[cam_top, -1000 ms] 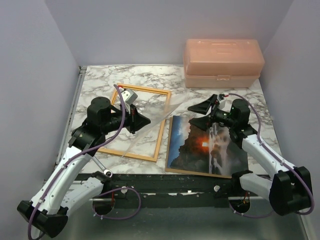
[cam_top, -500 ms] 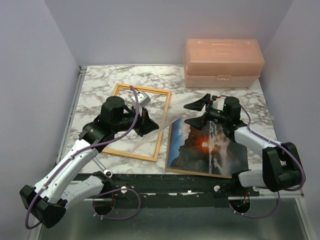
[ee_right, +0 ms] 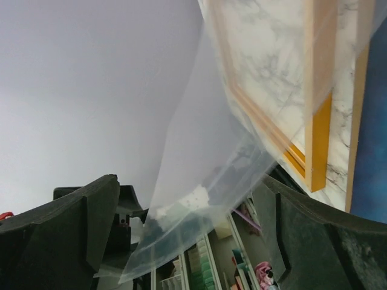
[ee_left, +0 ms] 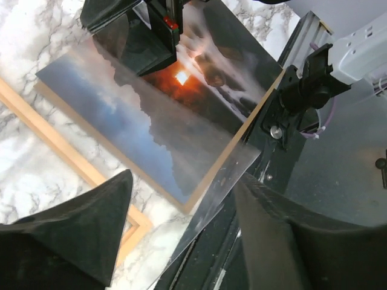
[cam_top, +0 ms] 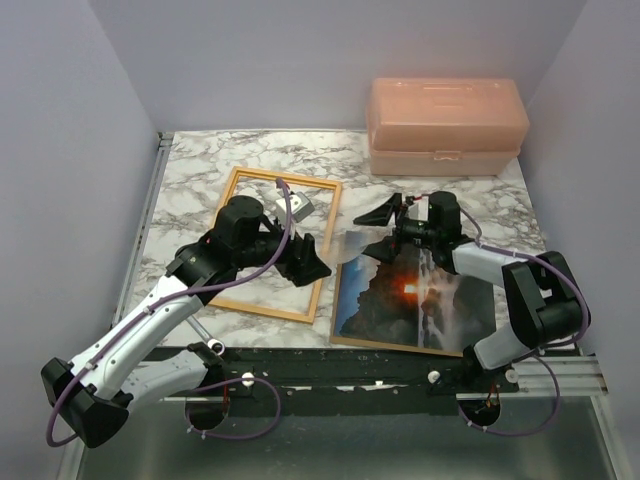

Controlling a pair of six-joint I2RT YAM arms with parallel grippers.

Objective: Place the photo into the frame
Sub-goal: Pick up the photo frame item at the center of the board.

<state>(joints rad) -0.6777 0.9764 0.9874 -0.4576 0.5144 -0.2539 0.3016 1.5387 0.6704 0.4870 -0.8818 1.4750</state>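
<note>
The photo [cam_top: 415,295], a red sun over dark rocks, lies face up on a brown backing board right of the orange frame [cam_top: 260,309], which lies flat on the marble table. Between the two arms a clear sheet [cam_top: 345,245] stands tilted. My left gripper [cam_top: 318,262] is open over the frame's right rail; in its wrist view the sheet [ee_left: 224,181] crosses between its fingers above the photo [ee_left: 169,115]. My right gripper [cam_top: 360,235] is open at the photo's far left corner, with the sheet's edge [ee_right: 199,163] between its wide fingers and the frame [ee_right: 317,121] beyond.
A pink translucent plastic box [cam_top: 445,125] stands at the back right of the table. The backing board's edge [cam_top: 390,343] shows just under the photo's near side. A black rail [cam_top: 330,365] runs along the table's front edge.
My left gripper went from shut on the clear sheet to open while moving right over the frame. My right gripper slid left until the sheet's edge lay between its fingers.
</note>
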